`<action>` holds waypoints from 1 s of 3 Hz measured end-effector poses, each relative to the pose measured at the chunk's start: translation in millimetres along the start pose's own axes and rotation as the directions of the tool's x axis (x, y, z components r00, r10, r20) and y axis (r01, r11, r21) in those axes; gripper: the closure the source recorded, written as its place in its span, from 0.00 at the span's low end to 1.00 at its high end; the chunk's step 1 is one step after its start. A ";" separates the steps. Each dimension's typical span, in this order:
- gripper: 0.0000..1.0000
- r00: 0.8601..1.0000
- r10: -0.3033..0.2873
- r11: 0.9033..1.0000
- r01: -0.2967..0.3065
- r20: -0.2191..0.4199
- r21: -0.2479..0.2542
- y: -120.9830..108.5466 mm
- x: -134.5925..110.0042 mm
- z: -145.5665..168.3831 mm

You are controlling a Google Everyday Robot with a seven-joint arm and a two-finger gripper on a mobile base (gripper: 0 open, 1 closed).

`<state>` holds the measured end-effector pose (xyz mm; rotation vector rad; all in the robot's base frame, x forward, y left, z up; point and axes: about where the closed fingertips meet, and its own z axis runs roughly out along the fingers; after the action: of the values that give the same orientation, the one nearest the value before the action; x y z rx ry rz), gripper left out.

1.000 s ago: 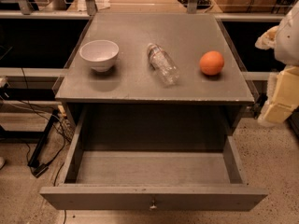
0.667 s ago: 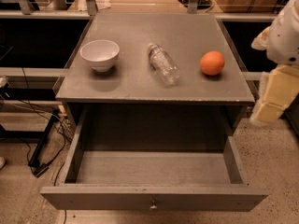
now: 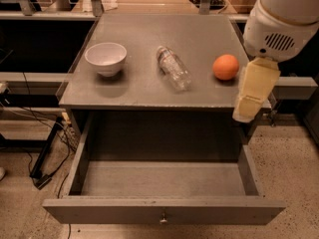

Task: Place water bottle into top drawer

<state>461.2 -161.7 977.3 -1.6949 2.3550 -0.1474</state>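
my arm has swung in from the right since a second ago. my gripper (image 3: 246, 111) now hangs at the cabinet's (image 3: 144, 92) right front corner, near the orange fruit (image 3: 226, 66); apart or together, i cannot tell. nothing else moved: one cabinet, one top drawer (image 3: 99, 211) pulled open, one white bowl (image 3: 105, 58), one water bottle (image 3: 173, 67) on its side on the cabinet top between bowl and fruit.
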 end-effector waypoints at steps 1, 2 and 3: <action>0.00 0.999 0.025 1.000 -0.025 0.023 0.004 -5.6 -8.8 4.0; 0.00 0.995 0.098 0.995 -0.098 0.035 -0.013 -27.1 -25.0 16.4; 0.00 0.983 0.172 0.982 -0.166 0.068 -0.089 -60.5 -50.8 46.8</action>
<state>543.8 -130.7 951.9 -1.4971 2.4655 0.0449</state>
